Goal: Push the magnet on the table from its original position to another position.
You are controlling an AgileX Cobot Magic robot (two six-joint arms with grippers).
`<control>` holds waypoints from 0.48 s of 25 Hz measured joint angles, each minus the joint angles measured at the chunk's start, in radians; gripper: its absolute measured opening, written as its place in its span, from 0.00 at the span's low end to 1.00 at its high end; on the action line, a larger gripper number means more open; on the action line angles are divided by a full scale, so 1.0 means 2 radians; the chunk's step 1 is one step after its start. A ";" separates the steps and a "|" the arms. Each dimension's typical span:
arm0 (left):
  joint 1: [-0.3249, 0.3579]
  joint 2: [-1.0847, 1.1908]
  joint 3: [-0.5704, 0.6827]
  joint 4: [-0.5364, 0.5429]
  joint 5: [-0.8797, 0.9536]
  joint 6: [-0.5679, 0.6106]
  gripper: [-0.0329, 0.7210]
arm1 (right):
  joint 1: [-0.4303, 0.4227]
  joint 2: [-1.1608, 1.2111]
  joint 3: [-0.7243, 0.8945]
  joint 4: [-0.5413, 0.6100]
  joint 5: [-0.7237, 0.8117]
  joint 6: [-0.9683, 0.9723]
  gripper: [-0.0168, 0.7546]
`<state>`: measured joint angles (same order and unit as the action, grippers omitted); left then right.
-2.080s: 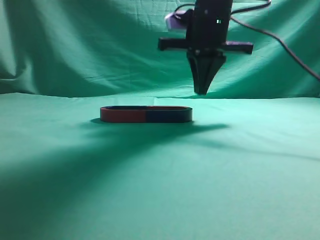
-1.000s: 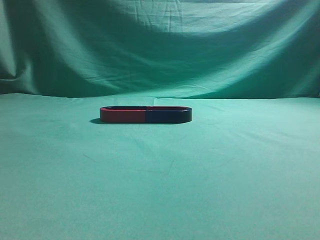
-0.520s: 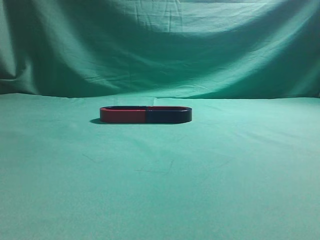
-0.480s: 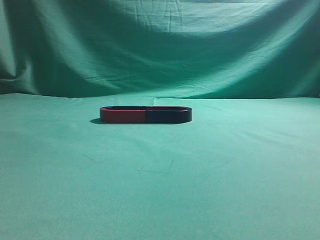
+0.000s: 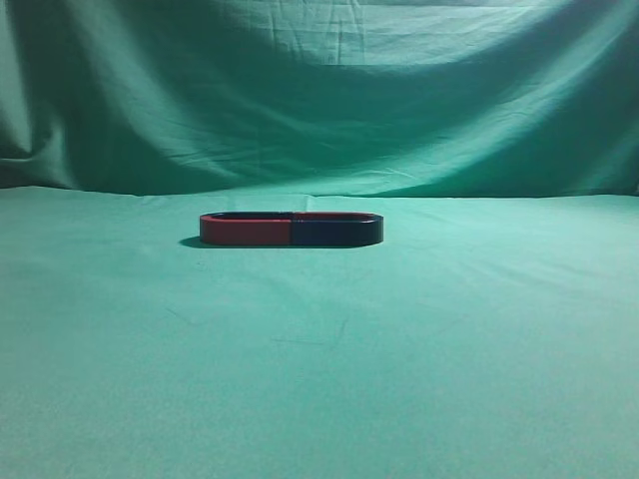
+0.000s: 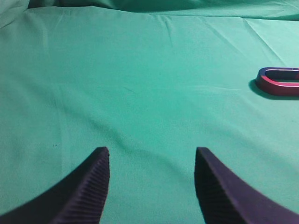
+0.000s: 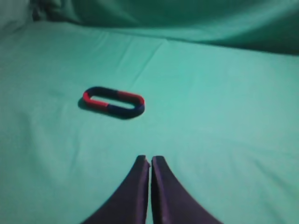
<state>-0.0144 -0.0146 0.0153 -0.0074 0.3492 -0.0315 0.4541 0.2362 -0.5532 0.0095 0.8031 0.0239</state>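
- The magnet (image 5: 291, 229) is seen lying flat on the green-draped desk (image 5: 319, 379), its red half to the left and its dark blue half to the right in the exterior view.
- About two seconds ago a gripper with closed fingers hung just above and behind the magnet's blue end; it has since been withdrawn, and no arm is seen in the exterior view now.
- The magnet's place has not changed across these pictures (so the push is judged either finished or not yet made; which cannot be told).
- The right gripper (image 7: 150, 161) is held well short of the magnet, its fingers pressed together.
- The left gripper (image 6: 152, 154) is held well apart from the magnet, its fingers spread wide with nothing between them.
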 joint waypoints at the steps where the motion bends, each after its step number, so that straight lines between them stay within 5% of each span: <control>1: 0.000 0.000 0.000 0.000 0.000 0.000 0.54 | -0.007 -0.013 0.023 0.000 -0.037 -0.003 0.02; 6: 0.000 0.000 0.000 0.000 0.000 0.000 0.54 | -0.081 -0.067 0.140 -0.010 -0.183 -0.013 0.02; 12: 0.000 0.000 0.000 0.000 0.000 0.000 0.54 | -0.159 -0.120 0.246 -0.014 -0.219 -0.014 0.02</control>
<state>-0.0144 -0.0146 0.0153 -0.0074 0.3492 -0.0315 0.1365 -0.0043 -0.0606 -0.0190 0.3653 -0.0038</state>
